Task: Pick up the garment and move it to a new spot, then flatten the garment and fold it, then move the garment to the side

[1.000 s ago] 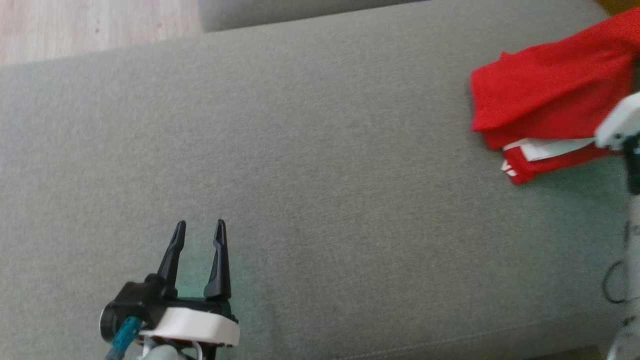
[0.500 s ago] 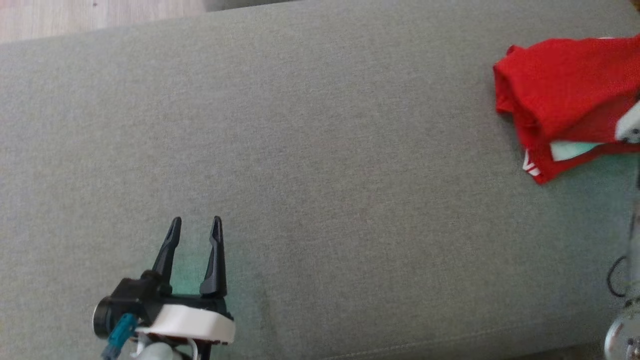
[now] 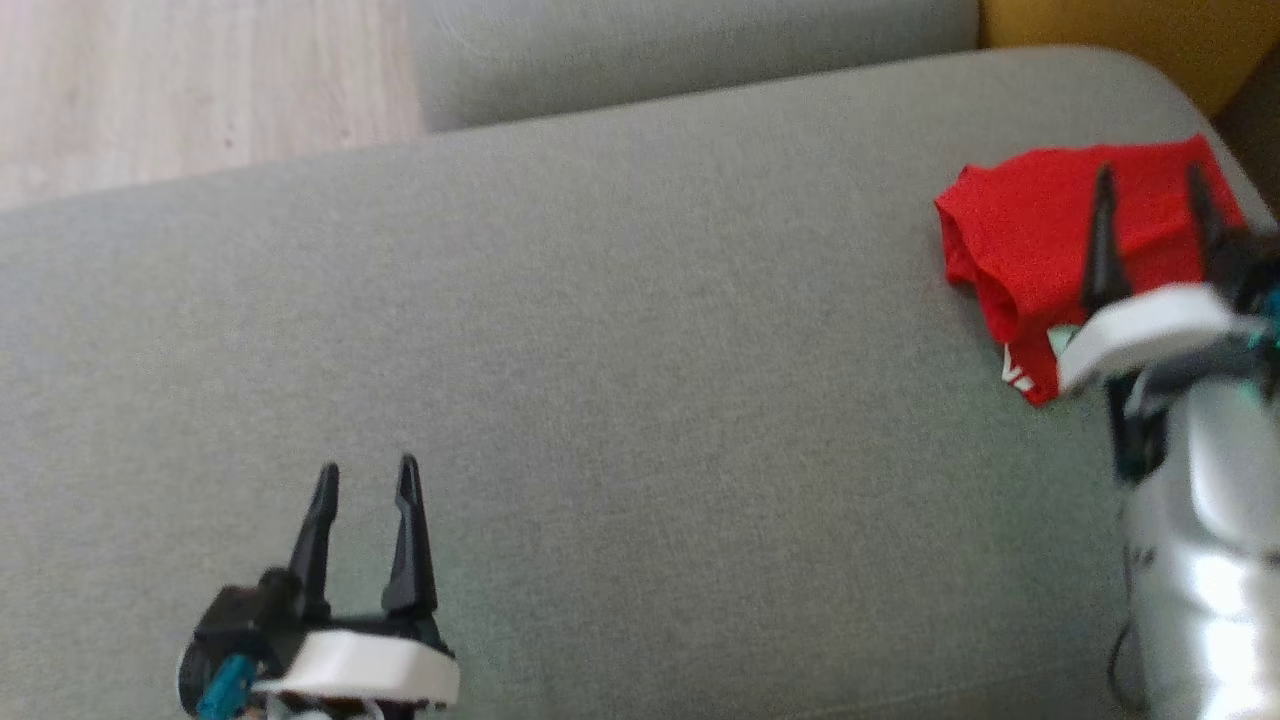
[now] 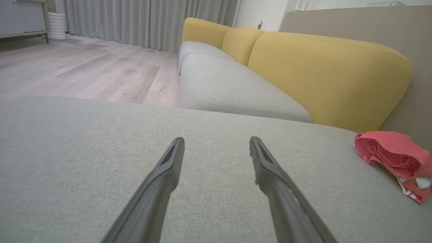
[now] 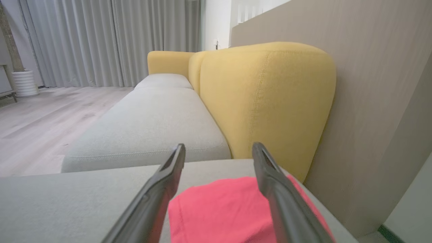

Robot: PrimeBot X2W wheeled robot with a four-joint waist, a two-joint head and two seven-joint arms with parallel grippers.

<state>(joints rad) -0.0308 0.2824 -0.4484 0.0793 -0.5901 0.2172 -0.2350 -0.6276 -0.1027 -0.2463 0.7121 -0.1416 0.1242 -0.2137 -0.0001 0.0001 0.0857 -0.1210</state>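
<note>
Red garment sits folded at far-right corner of the seat cushion: the "side" spot, I'd judge. Right hand spread, empty, just over it. Left hand spread, idle, by near-left edge.

garment pt. hidden by right claw, print illegible, forearm blurred

The head view looks steeply down from above onto the grey sofa seat, taking in most of its width. The left wrist view sits low and close over that seat, facing along it toward the yellow backrest. The right wrist view, also low, faces the backrest's end. All three share the seat and the red garment.
</note>
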